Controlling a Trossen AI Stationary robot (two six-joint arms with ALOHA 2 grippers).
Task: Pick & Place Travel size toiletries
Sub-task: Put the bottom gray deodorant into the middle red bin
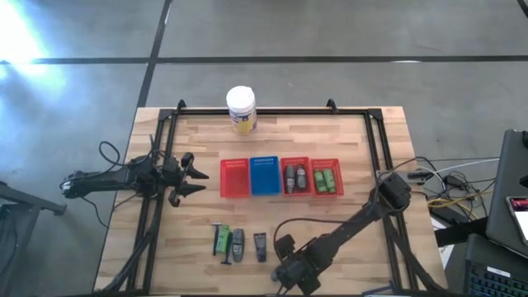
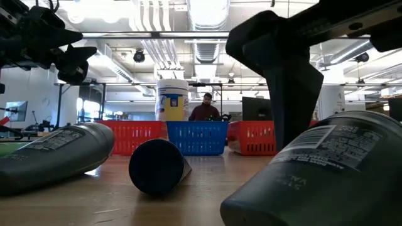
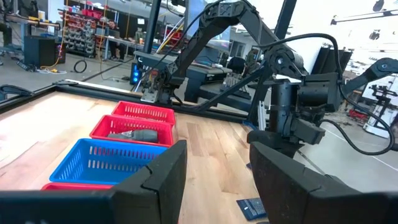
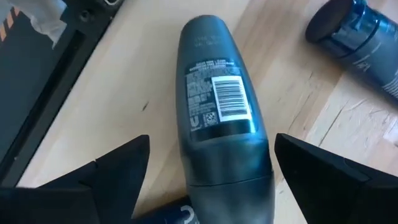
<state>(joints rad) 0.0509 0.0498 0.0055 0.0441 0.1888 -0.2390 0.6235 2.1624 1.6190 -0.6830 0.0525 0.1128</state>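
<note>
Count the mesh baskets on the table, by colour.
4, in one row mid-table: a red basket at the left end, a blue basket beside it, then two more red baskets holding toiletries.

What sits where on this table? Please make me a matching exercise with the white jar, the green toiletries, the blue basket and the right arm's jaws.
1. white jar
2. green toiletries
3. blue basket
4. right gripper

A. in the rightmost red basket
B. jaws open on either side of a dark bottle
C. at the far edge of the table
D. second from the left in the basket row

Pairs: 1-C, 2-A, 3-D, 4-B
</note>
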